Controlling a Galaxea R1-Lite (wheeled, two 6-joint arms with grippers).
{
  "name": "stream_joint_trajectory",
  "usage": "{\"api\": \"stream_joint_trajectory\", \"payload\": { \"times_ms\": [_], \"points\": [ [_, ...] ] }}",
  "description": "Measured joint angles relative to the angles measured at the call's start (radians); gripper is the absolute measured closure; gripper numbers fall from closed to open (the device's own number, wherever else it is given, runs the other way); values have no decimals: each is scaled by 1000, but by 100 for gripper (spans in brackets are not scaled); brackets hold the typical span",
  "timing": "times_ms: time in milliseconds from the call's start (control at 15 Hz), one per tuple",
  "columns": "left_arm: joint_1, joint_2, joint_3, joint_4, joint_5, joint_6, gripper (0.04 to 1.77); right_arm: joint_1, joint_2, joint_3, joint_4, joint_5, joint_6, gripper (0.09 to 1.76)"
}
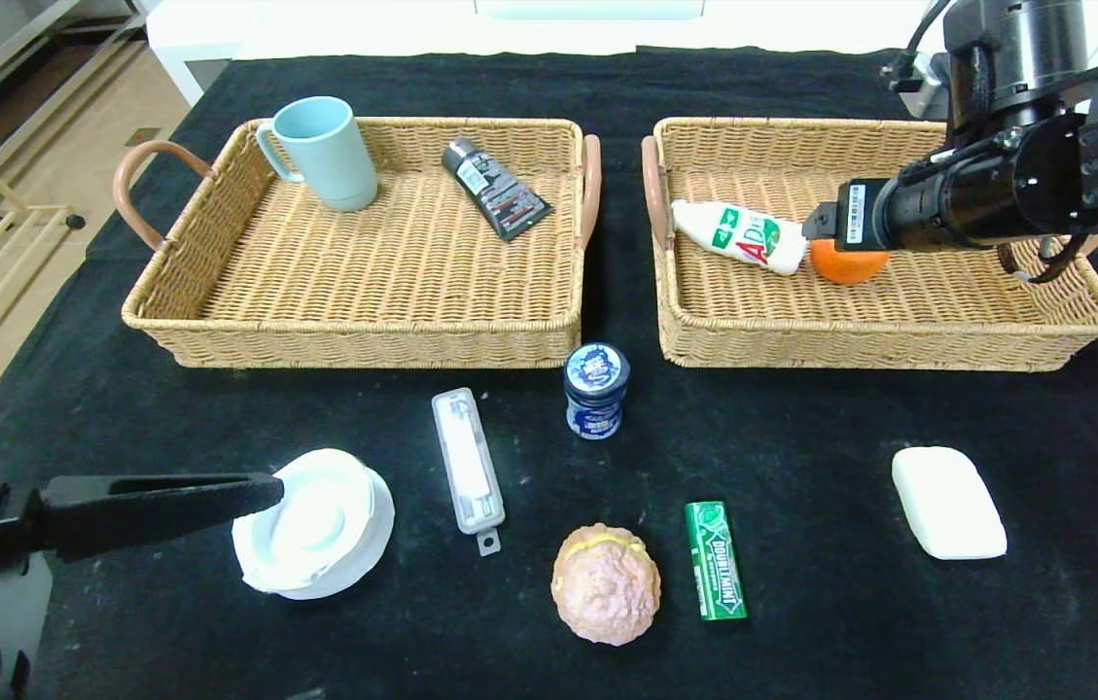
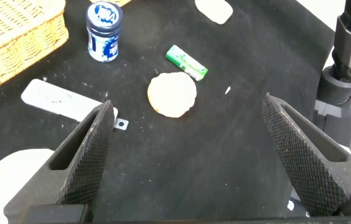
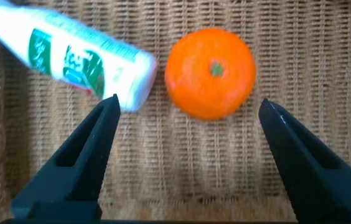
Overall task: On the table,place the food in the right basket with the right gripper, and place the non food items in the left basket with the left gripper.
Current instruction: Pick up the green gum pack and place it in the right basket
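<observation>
Gum (image 1: 715,560) reading "DOUBLEMINT" lies lengthwise toward the near edge; our right gripper (image 3: 188,155) hangs spread over the orange (image 3: 210,73); left gripper (image 2: 188,155) spread.

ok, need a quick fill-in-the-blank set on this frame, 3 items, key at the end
1. The orange lies in the ____ basket beside the white bottle.
2. The right gripper above the orange is ____.
3. The left gripper, open, hovers by the round white ____ on the table.

Missing words: right; open; dish
</observation>
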Motion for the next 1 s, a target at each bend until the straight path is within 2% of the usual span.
{"api": "stream_joint_trajectory", "payload": {
  "times_ms": [200, 733, 1000],
  "points": [
    [1, -2, -2, 0, 0, 0, 9, 57, -69, 87, 37, 0, 8, 19],
    [0, 2, -2, 8, 0, 1, 9, 284, -226, 391, 63, -2, 111, 16],
    [0, 5, -1, 5, 0, 2, 9, 357, -248, 479, 64, -5, 175, 15]
  ]
}}
